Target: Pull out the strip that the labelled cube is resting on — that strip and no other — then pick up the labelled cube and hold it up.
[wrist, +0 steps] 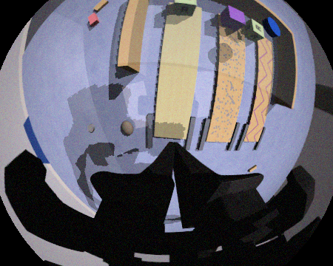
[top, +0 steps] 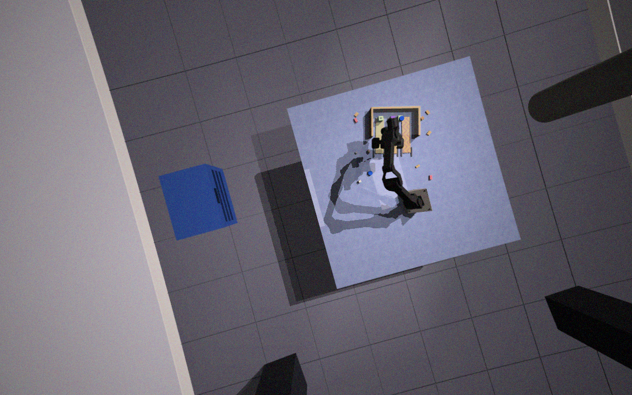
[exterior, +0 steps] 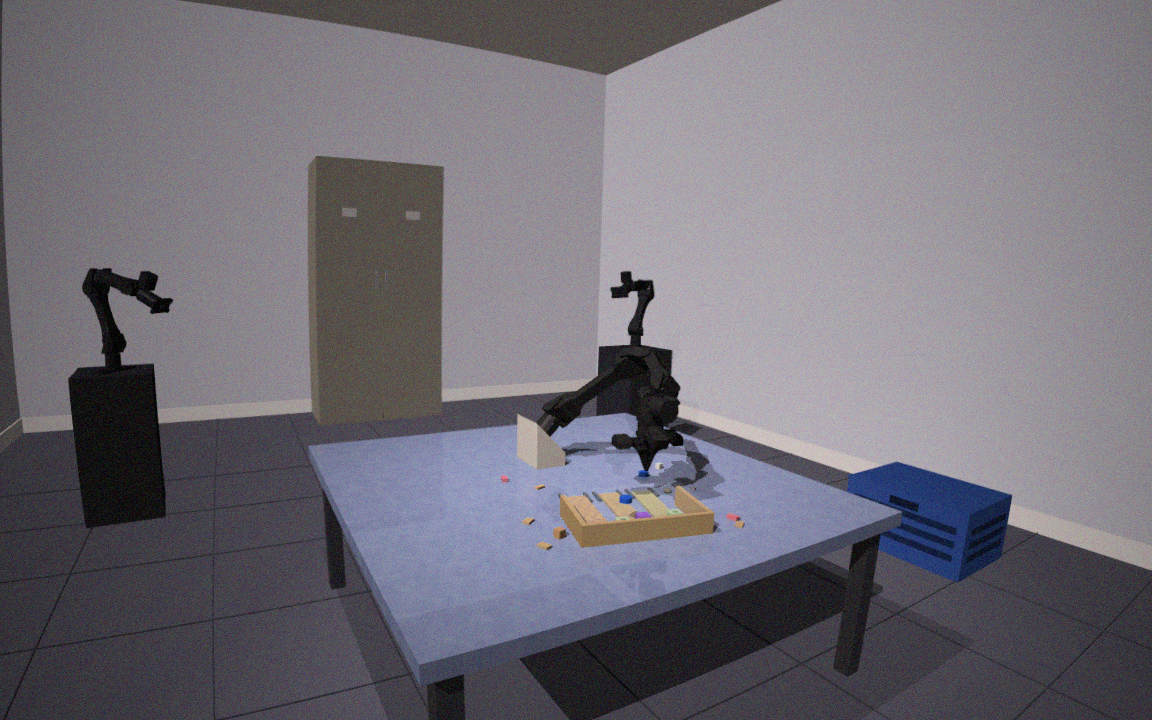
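Gripper (top: 388, 140) (exterior: 646, 470) (wrist: 172, 146) clenched, tips together, nothing in it. Directions are wrist view, from the fingertips. Tips appear just by the near end of the plain yellow strip (top: 379, 128) (exterior: 649, 501) (wrist: 177, 81), which runs off toward 12 o'clock; contact, can't tell. Larger brown pebble (top: 367, 152) (exterior: 667, 490) (wrist: 126, 128) at 10 o'clock, on the table (top: 456, 147) (exterior: 473, 582) (wrist: 63, 66).

Speckled strip (top: 395, 151) (exterior: 613, 501) (wrist: 227, 96) lies toward 1 o'clock, zigzag strip (top: 406, 135) (exterior: 587, 509) (wrist: 263, 89) beyond it, toward 2. Dark rails flank all three near ends.

Far ends: a green lettered cube (top: 381, 118) (exterior: 674, 511) (wrist: 185, 7) at the plain strip's end, 12 o'clock; purple cube (top: 393, 117) (exterior: 642, 514) (wrist: 234, 18) at the speckled strip's end, 1 o'clock. Second green cube (top: 398, 117) (exterior: 622, 518) (wrist: 257, 29), marked R, also 1 o'clock, near the zigzag strip's far end, blue disc (top: 401, 118) (exterior: 625, 498) (wrist: 272, 26) overlapping or beside it in view. Which one is the task's labelled cube, can't tell; neither is held. Three-sided wooden frame (top: 395, 107) (exterior: 643, 533) (wrist: 135, 41) surrounds the far ends.
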Robot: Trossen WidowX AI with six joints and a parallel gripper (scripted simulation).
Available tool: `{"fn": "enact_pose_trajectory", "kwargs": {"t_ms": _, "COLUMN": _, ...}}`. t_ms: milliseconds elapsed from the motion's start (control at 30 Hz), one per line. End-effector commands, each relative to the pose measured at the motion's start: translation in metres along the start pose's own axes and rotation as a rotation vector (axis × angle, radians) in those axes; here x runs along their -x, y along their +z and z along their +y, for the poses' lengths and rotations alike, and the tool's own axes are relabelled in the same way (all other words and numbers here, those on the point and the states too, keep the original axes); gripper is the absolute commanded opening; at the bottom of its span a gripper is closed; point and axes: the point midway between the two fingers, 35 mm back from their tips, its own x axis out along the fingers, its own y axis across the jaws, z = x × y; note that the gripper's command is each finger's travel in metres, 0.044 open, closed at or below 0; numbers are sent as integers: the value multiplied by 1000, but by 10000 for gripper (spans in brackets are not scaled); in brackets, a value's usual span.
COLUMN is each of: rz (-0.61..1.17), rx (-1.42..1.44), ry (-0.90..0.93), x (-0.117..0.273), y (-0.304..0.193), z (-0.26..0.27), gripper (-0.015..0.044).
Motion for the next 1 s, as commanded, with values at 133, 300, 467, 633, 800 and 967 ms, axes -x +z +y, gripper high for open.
{"fn": "enact_pose_trajectory", "kwargs": {"t_ms": 133, "rz": 7, "rx": -8, "ry": -7, "x": -15, "y": 1, "z": -2, "gripper": 0}}
{"fn": "enact_pose_trajectory", "kwargs": {"t_ms": 300, "rz": 7, "rx": -8, "ry": -6, "x": -24, "y": 1, "z": -2, "gripper": 0}}
{"fn": "enact_pose_trajectory", "kwargs": {"t_ms": 467, "rz": 7, "rx": -8, "ry": -6, "x": -32, "y": 2, "z": -2, "gripper": 0}}
{"fn": "enact_pose_trajectory", "kwargs": {"t_ms": 633, "rz": 7, "rx": -8, "ry": -6, "x": -40, "y": 2, "z": -3, "gripper": 0}}
{"fn": "enact_pose_trajectory", "kwargs": {"t_ms": 800, "rz": 7, "rx": -8, "ry": -5, "x": -48, "y": 2, "z": -3, "gripper": 0}}
{"fn": "enact_pose_trajectory", "kwargs": {"t_ms": 967, "rz": 8, "rx": -8, "ry": -4, "x": -56, "y": 2, "z": -3, "gripper": 0}}
